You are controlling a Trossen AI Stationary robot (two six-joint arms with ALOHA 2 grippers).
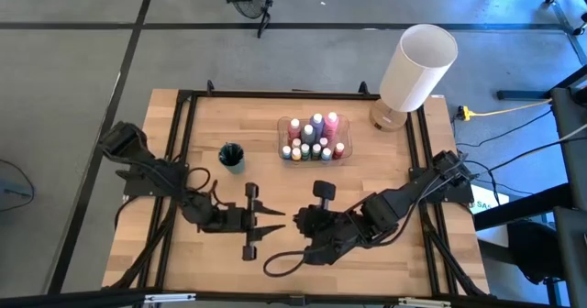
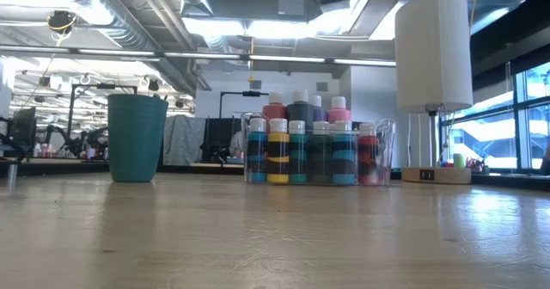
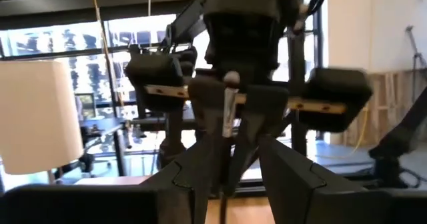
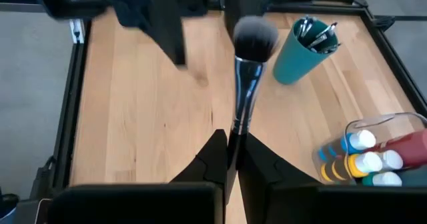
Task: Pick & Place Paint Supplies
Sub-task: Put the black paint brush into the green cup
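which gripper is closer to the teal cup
Left. The left gripper sits just toward the table's front from the teal cup; the right gripper is farther right.

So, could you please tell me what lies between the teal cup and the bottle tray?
Nothing: in the high view, only bare wood separates the teal cup from the bottle tray.

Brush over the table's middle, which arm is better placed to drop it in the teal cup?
Left, probably. The right gripper is shut on the brush, but the cup stands nearer the left one. The left gripper faces the brush with fingers open, holding nothing.
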